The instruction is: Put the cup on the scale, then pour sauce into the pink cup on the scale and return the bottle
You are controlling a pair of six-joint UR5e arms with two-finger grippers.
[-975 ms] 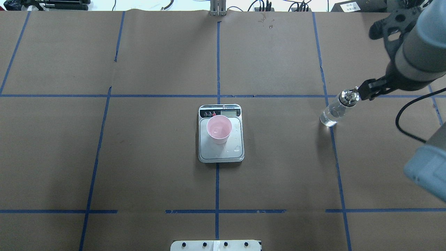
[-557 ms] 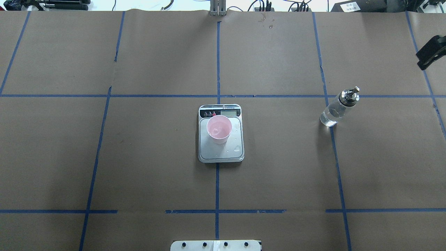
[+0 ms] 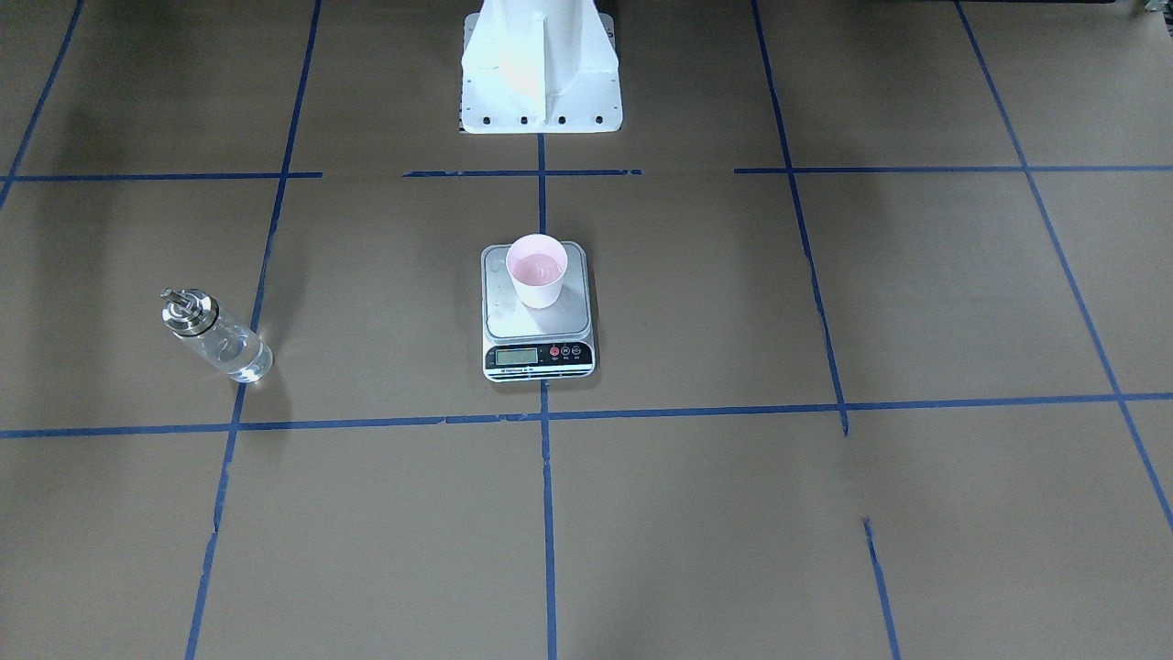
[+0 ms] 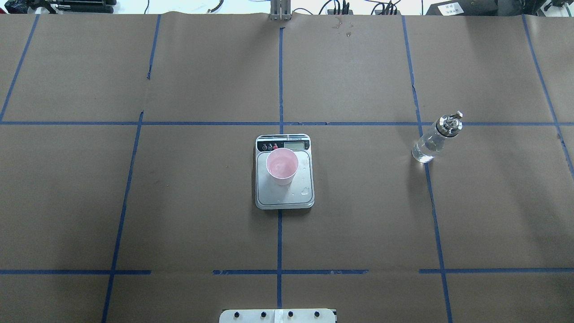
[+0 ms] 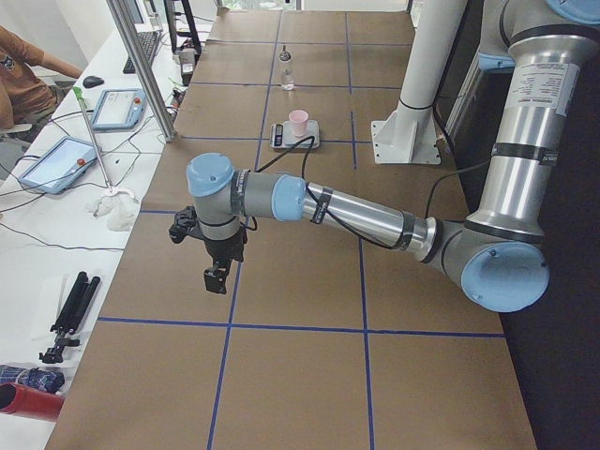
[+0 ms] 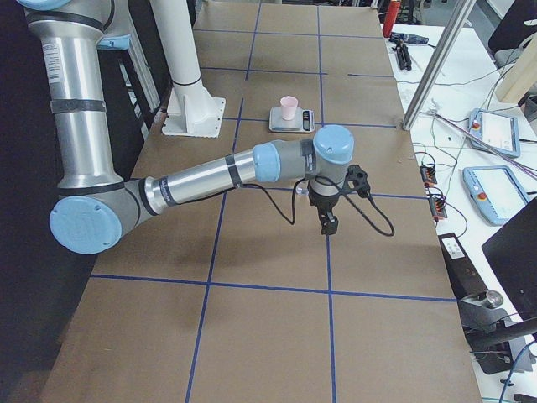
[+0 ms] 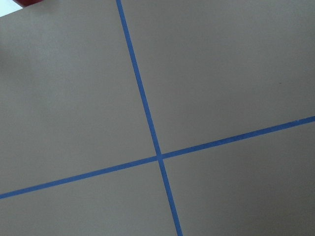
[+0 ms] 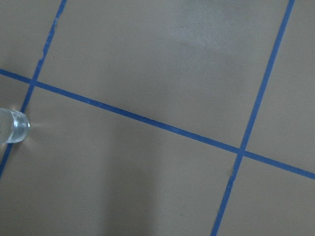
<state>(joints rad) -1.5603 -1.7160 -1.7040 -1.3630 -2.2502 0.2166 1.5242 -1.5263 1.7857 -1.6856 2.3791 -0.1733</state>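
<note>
Finger state cannot be told for either arm: the right fingers [image 6: 328, 225] and the left fingers [image 5: 216, 279] show only in the side views, too small to judge, and neither wrist view shows them. Both sets point down over the bare bench [image 4: 179, 202], holding nothing and well apart from every task item. This posture reads as a parked position that leaves the work area free.

In the right wrist view, only the glass base of the bottle [image 8: 15, 125] enters at the 9 o'clock edge, standing on a blue tape line [image 8: 147, 120].

In the overhead view, the bottle [image 4: 432, 141] stands upright on the bench at 3 o'clock from the scale [image 4: 284, 202], well apart from it, with its spout cap on. The sauce [image 4: 423, 152] fills only the lower part of the glass. This placement suggests that the return step is done.

The cup [image 4: 282, 167] stands upright on the scale platform, toward the 12 o'clock end, just short of the display strip. A shallow layer of liquid [image 3: 537, 268] lies in its bottom. Droplets [image 4: 305, 191] lie on the platform at 5 o'clock from the cup, likely spill from pouring. The display reading is too small to read.
</note>
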